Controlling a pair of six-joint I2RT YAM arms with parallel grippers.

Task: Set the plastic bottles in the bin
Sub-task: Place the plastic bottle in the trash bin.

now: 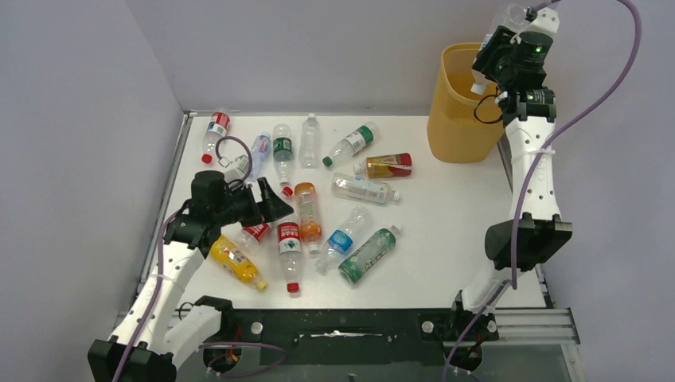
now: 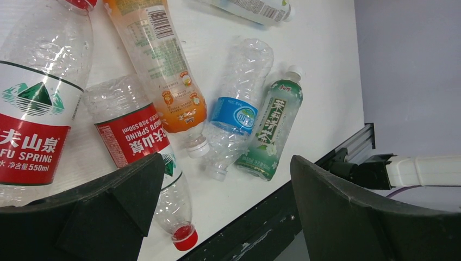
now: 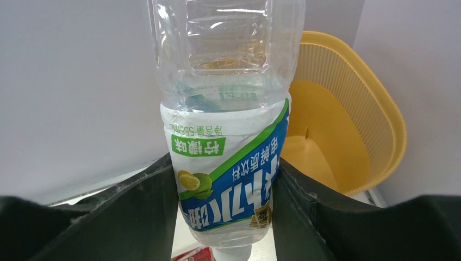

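the right gripper [image 3: 225, 182] is up by the rim of the bin [image 1: 455, 119], its jaws closed partway on a clear bottle with a blue and green label [image 3: 228, 65], cap end down. the left gripper [image 2: 225, 166] hangs wide open and empty just above a red-label bottle [image 2: 133, 138], among the other bottles [image 1: 368, 255] lying on the table [image 1: 454, 239].

The bin [image 1: 458, 103] is yellow-orange, and its upper band is finely ribbed. The lemon-label bottle [image 3: 228, 174] is clear, with a blue, white and green label showing a yellow-green lemon. On the white table [image 1: 446, 231], toward the front edge, are a green bottle [image 1: 368, 255] with a white cap, a clear blue-label bottle [image 1: 342, 239], an orange bottle [image 1: 307, 211] and a clear red-label bottle [image 1: 290, 251] with a red cap. A yellow bottle [image 1: 235, 261] is nearer the left edge.
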